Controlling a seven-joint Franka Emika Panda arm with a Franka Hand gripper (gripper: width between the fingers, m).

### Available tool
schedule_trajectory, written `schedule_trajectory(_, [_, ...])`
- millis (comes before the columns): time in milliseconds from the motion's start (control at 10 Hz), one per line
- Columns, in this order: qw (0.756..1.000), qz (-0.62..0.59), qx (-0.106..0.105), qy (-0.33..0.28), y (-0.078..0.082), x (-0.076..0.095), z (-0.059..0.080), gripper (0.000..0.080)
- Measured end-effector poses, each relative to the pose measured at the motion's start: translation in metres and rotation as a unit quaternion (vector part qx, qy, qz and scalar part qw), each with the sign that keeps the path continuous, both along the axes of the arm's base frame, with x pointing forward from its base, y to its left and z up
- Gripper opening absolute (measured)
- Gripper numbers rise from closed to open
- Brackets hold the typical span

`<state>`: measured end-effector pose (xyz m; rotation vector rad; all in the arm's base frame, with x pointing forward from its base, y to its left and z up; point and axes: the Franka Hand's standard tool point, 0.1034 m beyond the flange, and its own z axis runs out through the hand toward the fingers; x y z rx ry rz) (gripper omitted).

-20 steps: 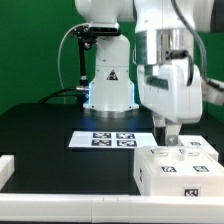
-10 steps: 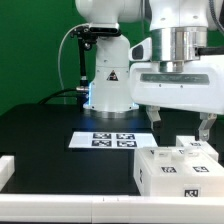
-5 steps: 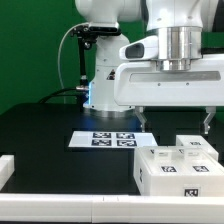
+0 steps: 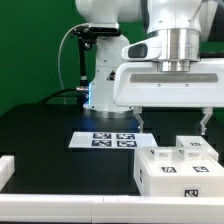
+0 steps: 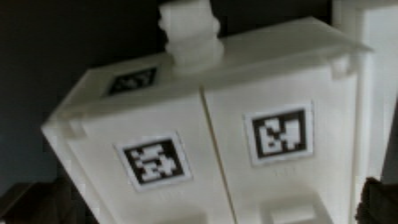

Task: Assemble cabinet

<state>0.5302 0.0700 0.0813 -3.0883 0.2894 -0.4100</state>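
We see the gripper (image 4: 172, 123), fingers spread wide and holding nothing, poised just above the cabinet (image 4: 180, 172), a white box with black-and-white tags at the exterior view's lower right.

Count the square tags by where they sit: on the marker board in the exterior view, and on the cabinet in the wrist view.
Marker board tags: 4
Cabinet tags, wrist view: 3
Total: 7
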Motion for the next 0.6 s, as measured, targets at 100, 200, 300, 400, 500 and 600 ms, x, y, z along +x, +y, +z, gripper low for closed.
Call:
schedule_trajectory(100, [1.0, -0.005, 0.001, 0.001, 0.004, -0.003, -0.003, 0.0797])
schedule_trajectory(200, [1.0, -0.006, 0.001, 0.001, 0.003, -0.002, -0.002, 0.0797])
schedule_trajectory(300, [1.0, -0.006, 0.001, 0.001, 0.002, -0.002, -0.003, 0.0797])
schedule_trajectory(400, [1.0, -0.004, -0.002, -0.003, 0.002, -0.003, -0.004, 0.0797])
schedule_trajectory(500, [1.0, 0.015, -0.017, -0.016, -0.004, -0.01, -0.008, 0.0797])
schedule_trajectory(600, [0.999, 0.032, -0.033, -0.027, -0.012, -0.017, -0.015, 0.0797])
